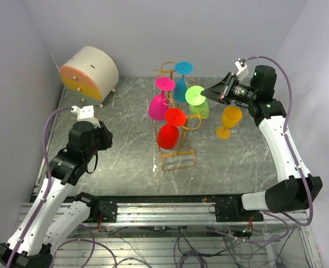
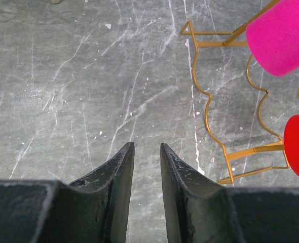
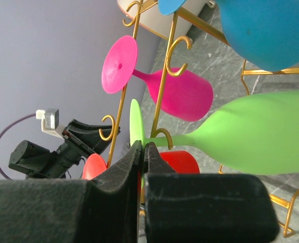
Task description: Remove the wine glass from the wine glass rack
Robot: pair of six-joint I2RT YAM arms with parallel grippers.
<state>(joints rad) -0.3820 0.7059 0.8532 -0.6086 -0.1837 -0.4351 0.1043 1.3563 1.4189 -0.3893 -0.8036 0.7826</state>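
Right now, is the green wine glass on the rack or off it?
On. The green wine glass hangs foot up, stem in a hook of the wine glass rack; the right gripper is shut on the edge of that foot.

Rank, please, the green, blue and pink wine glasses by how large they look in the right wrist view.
1. Green wine glass, closest to the camera.
2. Blue wine glass, partly cut off by the frame.
3. Pink wine glass, farther back.
Nearness drives this; their true sizes may well match.
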